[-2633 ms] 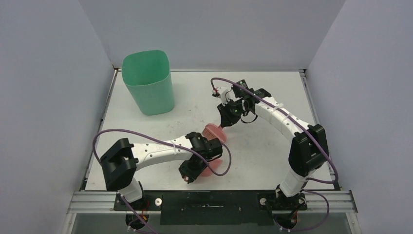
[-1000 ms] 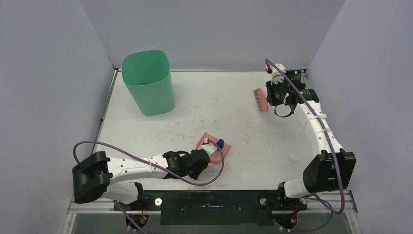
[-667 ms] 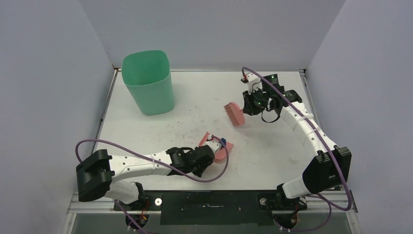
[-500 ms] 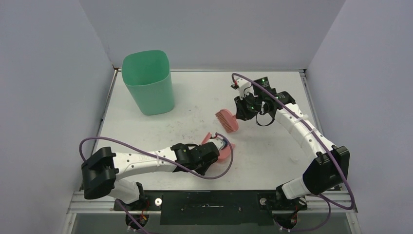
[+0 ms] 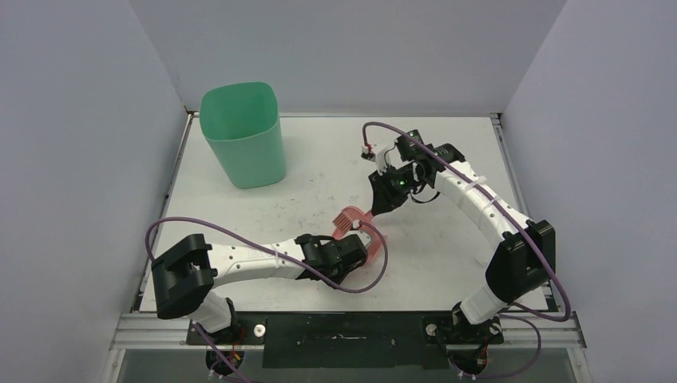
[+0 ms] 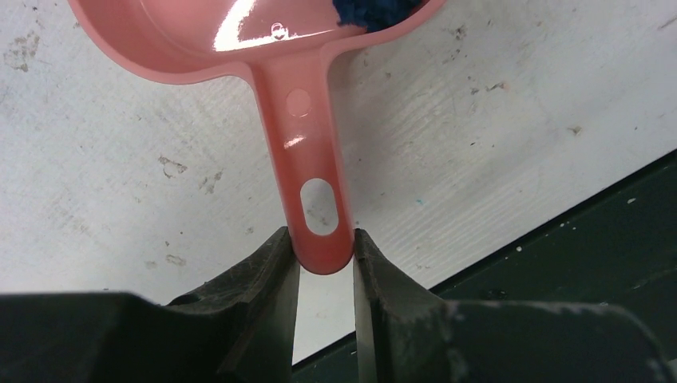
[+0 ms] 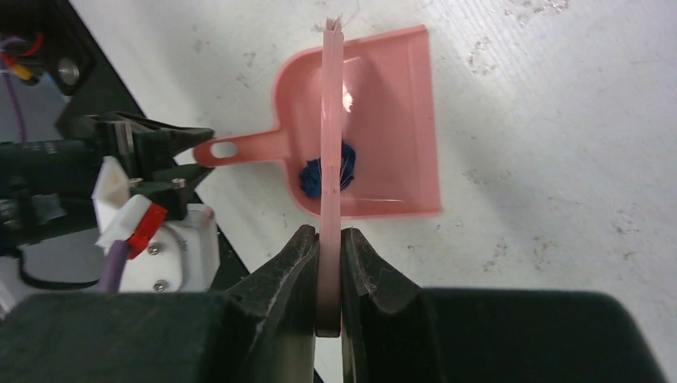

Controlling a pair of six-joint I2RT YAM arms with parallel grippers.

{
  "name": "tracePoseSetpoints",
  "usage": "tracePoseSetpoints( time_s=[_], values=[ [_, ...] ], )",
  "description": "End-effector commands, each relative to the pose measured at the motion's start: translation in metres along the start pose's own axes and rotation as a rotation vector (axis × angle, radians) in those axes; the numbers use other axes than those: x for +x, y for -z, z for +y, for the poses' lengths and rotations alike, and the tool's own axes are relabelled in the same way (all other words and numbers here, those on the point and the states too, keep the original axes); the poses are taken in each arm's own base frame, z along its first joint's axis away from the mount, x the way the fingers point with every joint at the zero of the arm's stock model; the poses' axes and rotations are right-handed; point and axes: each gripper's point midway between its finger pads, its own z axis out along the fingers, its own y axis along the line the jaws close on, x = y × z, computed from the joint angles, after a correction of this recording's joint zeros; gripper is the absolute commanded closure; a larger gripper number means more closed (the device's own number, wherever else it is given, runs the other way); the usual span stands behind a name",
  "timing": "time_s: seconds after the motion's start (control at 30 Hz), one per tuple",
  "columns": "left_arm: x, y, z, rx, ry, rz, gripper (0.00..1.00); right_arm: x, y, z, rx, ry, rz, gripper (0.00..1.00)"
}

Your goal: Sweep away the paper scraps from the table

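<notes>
The pink dustpan (image 7: 389, 120) lies flat on the white table (image 5: 447, 159), near the front middle. My left gripper (image 6: 323, 243) is shut on the tip of its handle (image 6: 314, 183), a finger pressing each side. A dark blue paper scrap (image 7: 310, 177) sits inside the pan, also showing at the top of the left wrist view as the paper scrap (image 6: 375, 9). My right gripper (image 7: 329, 239) is shut on the pink brush (image 7: 330, 112), held edge-on over the pan. From above, the brush head (image 5: 349, 219) hangs at the dustpan (image 5: 370, 247). No other scraps show.
A tall green bin (image 5: 243, 136) stands at the back left of the table. The dark front rail (image 5: 343, 327) runs just on the near side of the left gripper, seen as a black edge (image 6: 559, 239). Pale grey walls enclose three sides.
The right arm swung the brush from the far right corner leftward and down to the dustpan. The left arm shifted right with the pan, and its jaws tightened on the handle.
</notes>
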Motion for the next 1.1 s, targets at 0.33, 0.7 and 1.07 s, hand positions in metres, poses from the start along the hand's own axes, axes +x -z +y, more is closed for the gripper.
tracePoseSetpoints(
  time_s=[0.33,0.7,1.07],
  values=[
    [-0.026,0.001,-0.009,0.050,0.060,-0.160,1.00,-0.052,0.090,-0.029,-0.091,-0.056,-0.269,0.95],
    [-0.039,0.024,0.004,0.027,0.072,-0.219,1.00,-0.041,0.126,-0.102,0.188,-0.173,-0.406,0.95],
    [-0.068,0.058,0.037,-0.001,0.106,-0.258,1.00,0.017,0.151,-0.141,0.307,-0.347,-0.522,0.95]
  ],
)
